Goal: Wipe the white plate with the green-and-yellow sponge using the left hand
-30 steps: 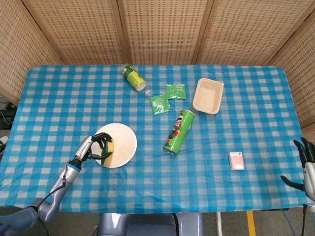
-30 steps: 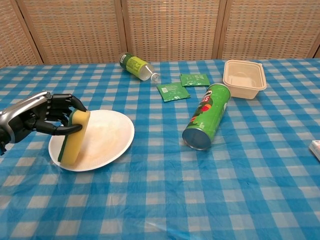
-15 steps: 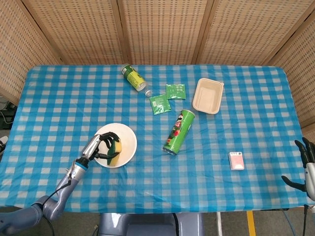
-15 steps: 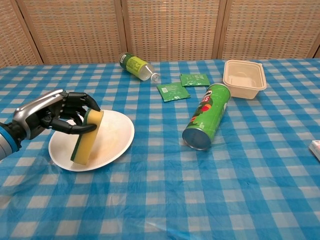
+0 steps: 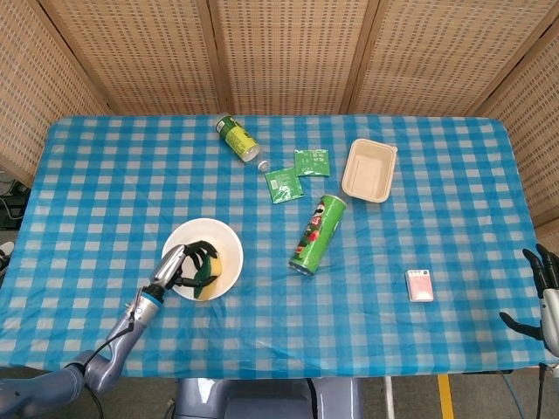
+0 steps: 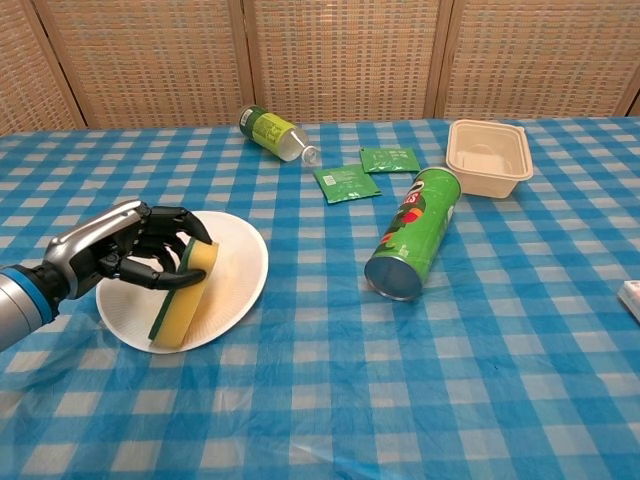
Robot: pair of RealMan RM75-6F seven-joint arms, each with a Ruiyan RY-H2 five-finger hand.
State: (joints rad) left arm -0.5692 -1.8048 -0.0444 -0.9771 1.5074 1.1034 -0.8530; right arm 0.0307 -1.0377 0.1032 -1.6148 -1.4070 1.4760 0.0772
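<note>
Left hand (image 6: 130,255) grips the sponge (image 6: 186,297), fingers wrapped over its top; sponge stands on edge on the plate (image 6: 245,255), near the front rim. Plate sits at the front left of the tabletop (image 6: 320,400).

Risk: pressure this close to the rim could tip or skid the plate, since nothing steadies it. A hard stroke rightward might carry the sponge off the plate.

Versus a second ago: hand and sponge have travelled from the plate's left edge inward across it; the plate appears nudged slightly.

Right hand (image 5: 543,292) hangs off the tabletop's right edge, fingers spread, holding nothing.
</note>
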